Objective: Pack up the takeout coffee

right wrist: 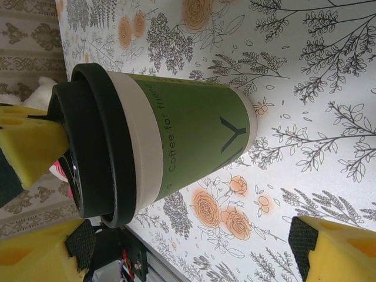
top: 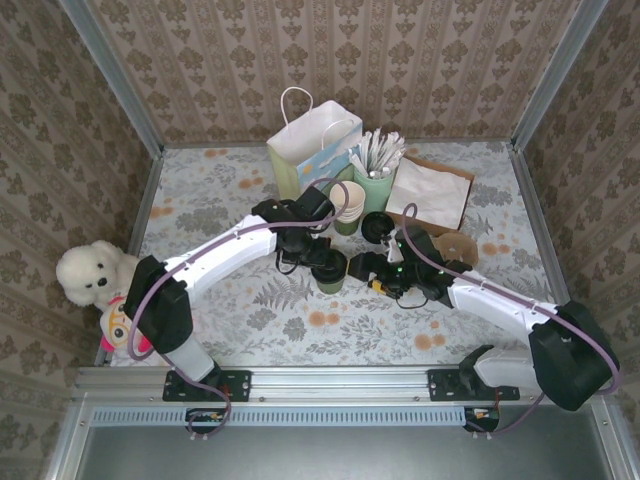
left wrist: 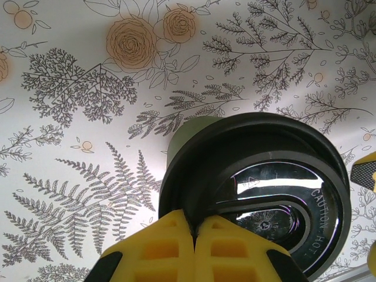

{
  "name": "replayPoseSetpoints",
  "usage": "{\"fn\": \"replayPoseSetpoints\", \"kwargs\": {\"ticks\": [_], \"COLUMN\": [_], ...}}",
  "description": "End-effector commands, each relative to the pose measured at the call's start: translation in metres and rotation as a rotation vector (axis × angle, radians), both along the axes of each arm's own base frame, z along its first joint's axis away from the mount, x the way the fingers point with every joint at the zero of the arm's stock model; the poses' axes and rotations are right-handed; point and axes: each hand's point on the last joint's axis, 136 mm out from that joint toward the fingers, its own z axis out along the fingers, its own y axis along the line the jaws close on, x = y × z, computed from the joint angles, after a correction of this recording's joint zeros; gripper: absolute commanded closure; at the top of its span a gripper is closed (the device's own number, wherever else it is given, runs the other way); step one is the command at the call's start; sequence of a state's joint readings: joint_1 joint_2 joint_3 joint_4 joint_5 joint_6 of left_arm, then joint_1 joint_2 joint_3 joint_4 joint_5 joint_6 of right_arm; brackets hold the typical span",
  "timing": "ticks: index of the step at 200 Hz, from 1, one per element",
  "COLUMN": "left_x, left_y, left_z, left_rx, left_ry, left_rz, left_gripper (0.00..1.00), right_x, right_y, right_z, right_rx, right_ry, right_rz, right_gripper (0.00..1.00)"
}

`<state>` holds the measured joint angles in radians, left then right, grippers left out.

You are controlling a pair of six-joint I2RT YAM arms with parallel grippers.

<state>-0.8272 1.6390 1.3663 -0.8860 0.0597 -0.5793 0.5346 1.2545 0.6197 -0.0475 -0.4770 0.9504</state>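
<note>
2 arms meet over mid-table (top: 230,320). The coffee cup (top: 331,272) stands upright there on the flowered cloth, its black lid (left wrist: 258,194) on.

Left gripper (left wrist: 194,232): yellow fingers pressed together with nothing between them, tips resting on the lid's rim from above. It reads as pressing or steadying, not a grasp.

Right gripper (right wrist: 179,241): jaws spread wide and holding nothing. They are level with the cup's green side (right wrist: 188,129), just short of it and not touching.

Judged step: lid seated, side grasp being set up. Next move calls for the right jaws to advance around the cup body and close below the lid. The left must lift clear first.

Farther back, the white paper bag (top: 310,145) stands upright with its mouth open, the likely destination. A stack of cups (top: 350,205) sits between cup and bag, so the carry needs height.
</note>
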Motion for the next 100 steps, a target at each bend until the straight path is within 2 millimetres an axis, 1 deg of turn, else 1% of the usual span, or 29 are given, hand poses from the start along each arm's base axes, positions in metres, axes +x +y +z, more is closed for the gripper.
{"fn": "replayPoseSetpoints", "kwargs": {"ticks": [1,63,100], "left_x": [-0.006,-0.008,-0.009], "left_y": [-0.002,-0.003,-0.003], "left_z": [-0.004,-0.011,-0.011], "left_rx": [0.025,0.036,0.042], "left_ry": [0.022,0.045,0.048], "left_rz": [-0.038,-0.036,-0.04], "left_gripper": [1.0,1.0,1.0], "right_x": [0.006,0.014,0.014], "right_y": [0.008,0.009,0.005], "right_z": [0.011,0.006,-0.005], "right_rx": [0.049,0.046,0.02], "right_ry": [-0.005,0.007,0.036], "right_rz": [0.005,-0.027,-0.05], "right_gripper": [0.11,0.13,0.13]}}
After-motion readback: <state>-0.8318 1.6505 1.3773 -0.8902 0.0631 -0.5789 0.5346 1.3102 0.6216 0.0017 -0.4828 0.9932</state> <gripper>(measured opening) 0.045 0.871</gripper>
